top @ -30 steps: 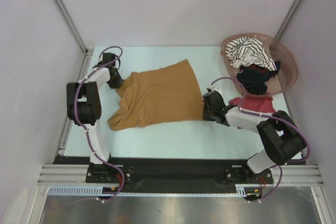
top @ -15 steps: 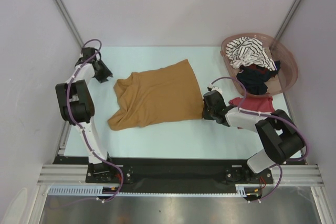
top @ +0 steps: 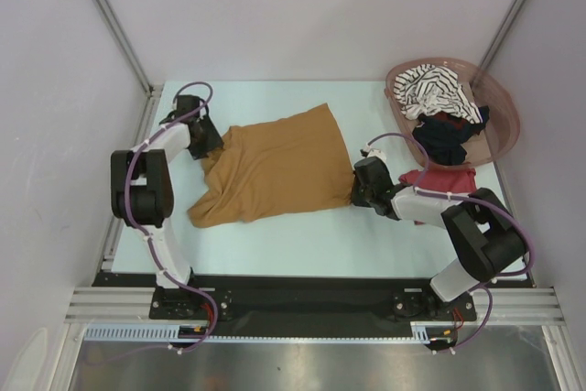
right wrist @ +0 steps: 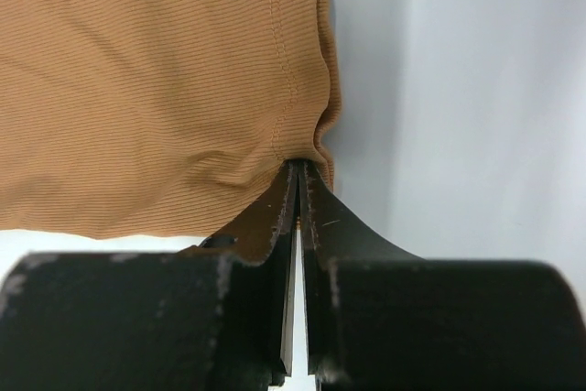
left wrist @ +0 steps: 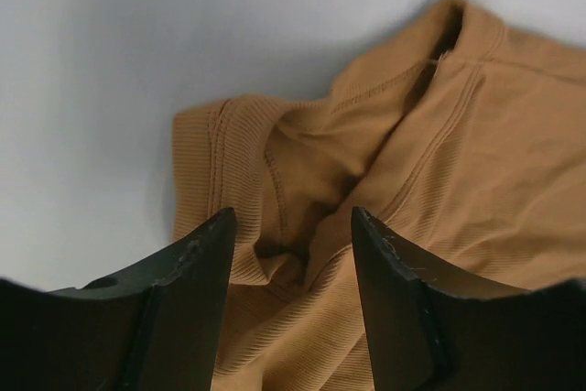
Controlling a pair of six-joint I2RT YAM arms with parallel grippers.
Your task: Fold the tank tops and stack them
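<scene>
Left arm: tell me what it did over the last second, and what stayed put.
The left fingers let go of the mustard top, swung off toward the far-left corner, then came back and now stand open over its shoulder end. The right fingers stayed shut on the hem corner. The top and the basket lie as before.
</scene>
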